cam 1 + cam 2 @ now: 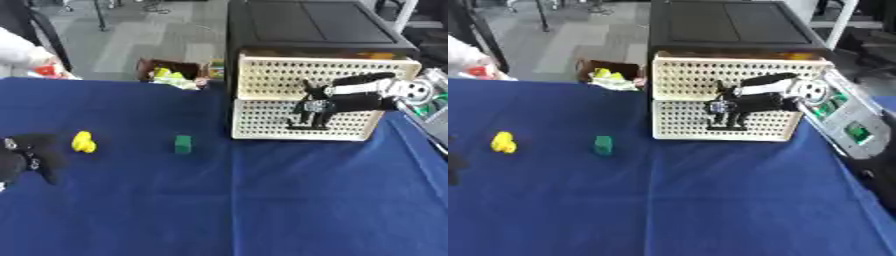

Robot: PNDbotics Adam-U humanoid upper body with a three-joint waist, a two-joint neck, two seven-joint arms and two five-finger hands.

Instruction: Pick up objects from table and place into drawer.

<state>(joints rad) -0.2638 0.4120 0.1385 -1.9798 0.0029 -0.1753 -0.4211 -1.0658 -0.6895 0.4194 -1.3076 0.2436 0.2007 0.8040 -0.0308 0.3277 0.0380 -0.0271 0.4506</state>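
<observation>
A small yellow object, rounded and glossy, and a green block lie on the blue cloth, both left of the drawer unit, a black cabinet with drawers of cream perforated plastic. The right hand hangs at the unit's front with fingers slanting down and relaxed. The left hand hovers far left of the unit, fingers apart.

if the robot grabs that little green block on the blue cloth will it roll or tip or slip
The green block looks boxy with flat faces, so it probably won't roll. It stands about as tall as wide, so a sideways nudge probably won't tip it. It looks small and rigid, likely light, and the blue cloth under it may keep it from sliding far.
</observation>
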